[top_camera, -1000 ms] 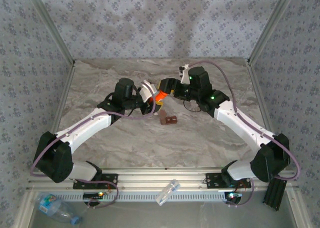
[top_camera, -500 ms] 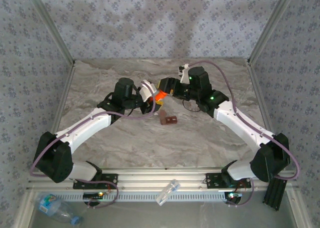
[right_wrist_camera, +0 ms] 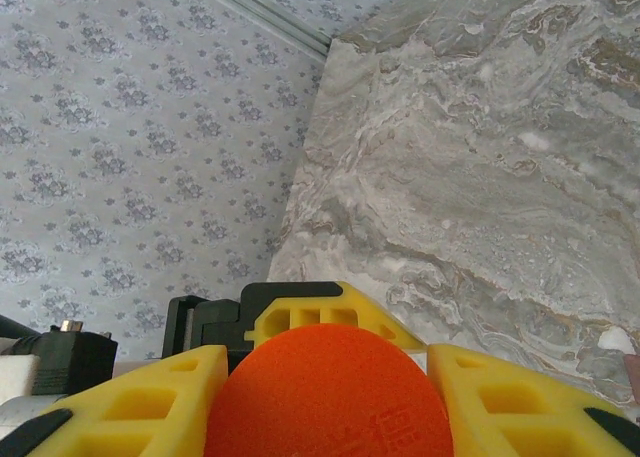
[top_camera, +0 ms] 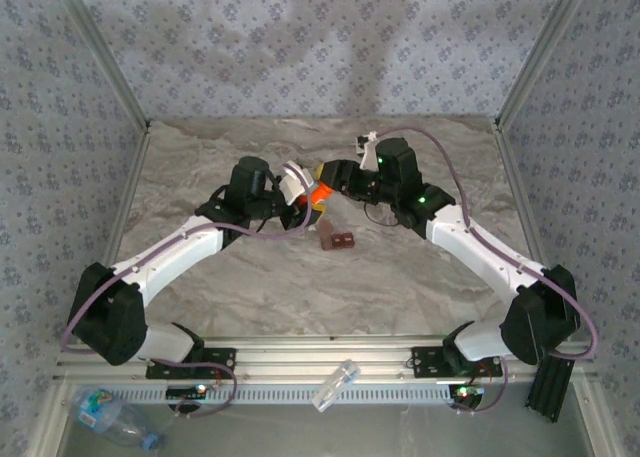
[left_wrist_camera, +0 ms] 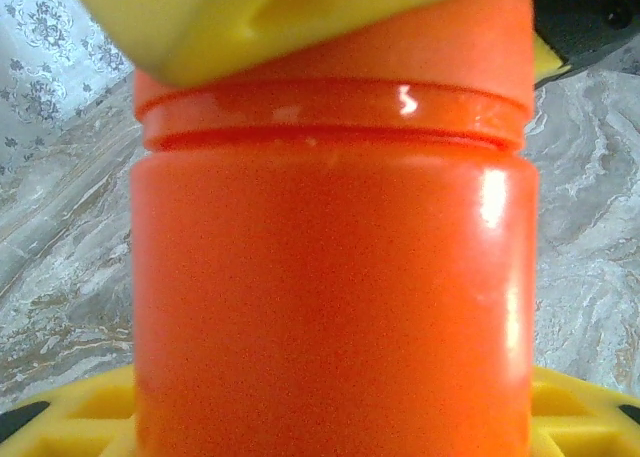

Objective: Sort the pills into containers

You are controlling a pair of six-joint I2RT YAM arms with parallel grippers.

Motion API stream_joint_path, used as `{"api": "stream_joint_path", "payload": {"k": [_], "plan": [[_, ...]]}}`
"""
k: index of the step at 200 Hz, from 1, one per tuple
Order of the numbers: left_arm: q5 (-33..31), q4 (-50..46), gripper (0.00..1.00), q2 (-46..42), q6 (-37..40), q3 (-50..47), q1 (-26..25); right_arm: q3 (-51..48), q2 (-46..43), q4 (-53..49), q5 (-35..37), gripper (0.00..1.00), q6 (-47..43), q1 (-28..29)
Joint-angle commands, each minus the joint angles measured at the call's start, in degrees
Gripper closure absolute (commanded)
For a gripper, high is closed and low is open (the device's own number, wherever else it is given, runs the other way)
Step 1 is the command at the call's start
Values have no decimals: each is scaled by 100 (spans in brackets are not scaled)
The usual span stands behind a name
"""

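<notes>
An orange-red pill bottle (top_camera: pixel 319 193), the container, hangs above the middle of the marble table (top_camera: pixel 250 277) between both grippers. My left gripper (top_camera: pixel 306 193) is shut on the bottle's body (left_wrist_camera: pixel 330 307), which sits against its yellow fingers (left_wrist_camera: pixel 70 417). My right gripper (top_camera: pixel 331 176) comes from the right, its yellow fingers (right_wrist_camera: pixel 130 397) pressed against both sides of the orange cap (right_wrist_camera: pixel 330 397). One of those fingers (left_wrist_camera: pixel 250 17) crosses the cap in the left wrist view. I can make out no pills.
A small brown object (top_camera: pixel 337 241) lies on the table just in front of the grippers. A clear water bottle (top_camera: pixel 110 414) lies below the near rail at left. A small clear piece (top_camera: pixel 335 385) rests on the rail. Patterned walls close in three sides.
My right gripper has shifted slightly left and its fingers have closed in onto the bottle's cap. The left arm and the bottle have stayed put.
</notes>
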Motion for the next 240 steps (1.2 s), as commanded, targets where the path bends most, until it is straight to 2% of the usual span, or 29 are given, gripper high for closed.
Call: {"api": "stream_joint_path", "payload": {"k": [1,19,26,44,77,94,110,133,144,165,198,240], "plan": [[137,212,100,-24,51,280,-63,15,85,-13,-747,65,-554,-53],[249,174,100,-94,22,262,-64,-7,188,233,-1392,68,-1170,-417],[316,155,100,-125,5,253,-65,-13,213,216,-1598,68,-1666,-549],[573,14,100,-160,-52,277,-66,-142,252,373,-2187,64,-2599,-868],[692,-25,100,-190,-146,226,-65,2,392,314,-2559,61,-2965,-1086],[499,16,100,-201,-138,168,-68,67,387,262,-2538,58,-2720,-1120],[220,85,100,-189,-111,150,-63,-45,227,491,-2393,38,-2143,-1212],[-225,275,100,-219,-52,45,-74,-290,-361,443,-1555,19,-1572,-1240],[-431,339,100,-232,10,9,-86,-300,-586,114,-1167,14,-1217,-1267],[-705,459,100,-236,125,-41,-92,-320,-763,-167,-850,7,-258,-1262],[-791,517,100,-162,170,-28,-92,-210,-773,-590,-208,5,584,-849],[-764,553,100,-137,144,-37,-116,56,-528,-470,143,11,718,-294]]}}
